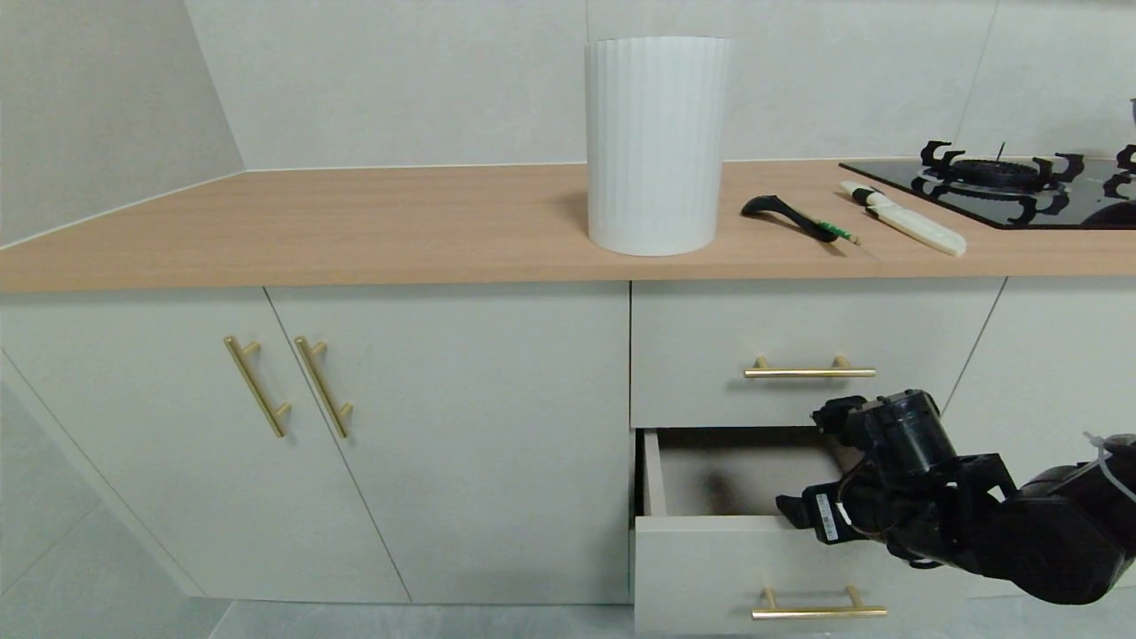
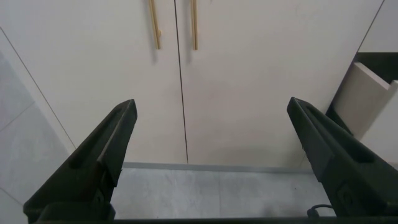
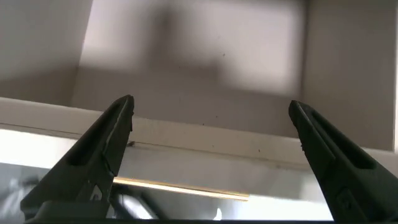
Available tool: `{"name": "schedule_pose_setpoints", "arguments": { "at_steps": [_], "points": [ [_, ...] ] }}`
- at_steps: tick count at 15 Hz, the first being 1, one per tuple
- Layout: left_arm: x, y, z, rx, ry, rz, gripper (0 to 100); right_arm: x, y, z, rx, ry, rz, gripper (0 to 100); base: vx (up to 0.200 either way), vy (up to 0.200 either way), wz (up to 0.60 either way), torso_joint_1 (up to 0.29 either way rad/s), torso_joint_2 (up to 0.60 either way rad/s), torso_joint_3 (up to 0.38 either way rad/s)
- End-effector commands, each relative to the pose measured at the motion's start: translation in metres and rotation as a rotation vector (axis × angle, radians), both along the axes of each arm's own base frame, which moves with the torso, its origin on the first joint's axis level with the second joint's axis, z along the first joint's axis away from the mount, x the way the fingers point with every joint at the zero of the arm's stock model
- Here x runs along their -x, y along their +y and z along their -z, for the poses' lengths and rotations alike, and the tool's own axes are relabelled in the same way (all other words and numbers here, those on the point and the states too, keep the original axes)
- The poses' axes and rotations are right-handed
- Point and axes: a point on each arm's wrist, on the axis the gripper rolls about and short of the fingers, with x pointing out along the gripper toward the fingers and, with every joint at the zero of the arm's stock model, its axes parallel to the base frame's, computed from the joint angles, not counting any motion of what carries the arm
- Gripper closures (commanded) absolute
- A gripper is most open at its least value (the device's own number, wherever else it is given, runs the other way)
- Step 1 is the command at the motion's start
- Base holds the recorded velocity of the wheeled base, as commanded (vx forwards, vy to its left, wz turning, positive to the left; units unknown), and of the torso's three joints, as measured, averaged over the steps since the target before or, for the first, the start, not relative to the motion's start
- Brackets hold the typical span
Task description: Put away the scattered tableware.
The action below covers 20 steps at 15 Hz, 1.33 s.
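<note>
Left gripper (image 2: 211, 109): fingers spread, holding nothing; pale cabinet doors with brass bar handles (image 2: 180, 74) lie ahead of the tips.
White ribbed cylindrical canister (image 1: 655, 146): upright on the wooden countertop (image 1: 355, 222).
Black spoon with green handle (image 1: 794, 217): flat on the counter, well above the right fingers.
White knife with cream handle (image 1: 905, 218): just beside the spoon.
Pale lower drawer (image 1: 737, 484): pulled open.
Right gripper (image 3: 208, 118): fingers spread, holding nothing, at the drawer's front edge.
Progress: early; both utensils not yet stored.

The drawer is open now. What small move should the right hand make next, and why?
Probably lift the right hand up from the drawer toward the spoon: the hand is open and empty, and the spoon and knife lie on the counter.
</note>
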Motion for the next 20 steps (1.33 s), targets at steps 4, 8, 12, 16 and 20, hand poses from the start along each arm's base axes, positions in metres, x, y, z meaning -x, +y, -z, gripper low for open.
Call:
{"name": "schedule_pose_setpoints", "arguments": {
  "at_steps": [4, 8, 12, 16, 20],
  "points": [
    [0.000, 0.000, 0.000, 0.000, 0.002, 0.000, 0, 0.011, 0.005, -0.006, 0.028, 0.047, -0.037, 0, 0.000, 0.000, 0.00, 0.000, 0.00, 0.000],
    [0.000, 0.000, 0.000, 0.000, 0.002, 0.000, 0, 0.025, 0.006, -0.013, 0.088, 0.156, -0.067, 0, 0.000, 0.000, 0.00, 0.000, 0.00, 0.000],
    [0.000, 0.000, 0.000, 0.000, 0.003, 0.000, 0, 0.037, 0.005, -0.020, 0.158, 0.284, -0.088, 0, 0.000, 0.000, 0.00, 0.000, 0.00, 0.000],
    [0.000, 0.000, 0.000, 0.000, 0.003, 0.000, 0, 0.050, 0.007, -0.016, 0.236, 0.399, -0.129, 0, 0.000, 0.000, 0.00, 0.000, 0.00, 0.000],
    [0.000, 0.000, 0.000, 0.000, 0.002, 0.000, 0, 0.065, 0.004, -0.012, 0.345, 0.520, -0.212, 0, 0.000, 0.000, 0.00, 0.000, 0.00, 0.000]
  ]
}}
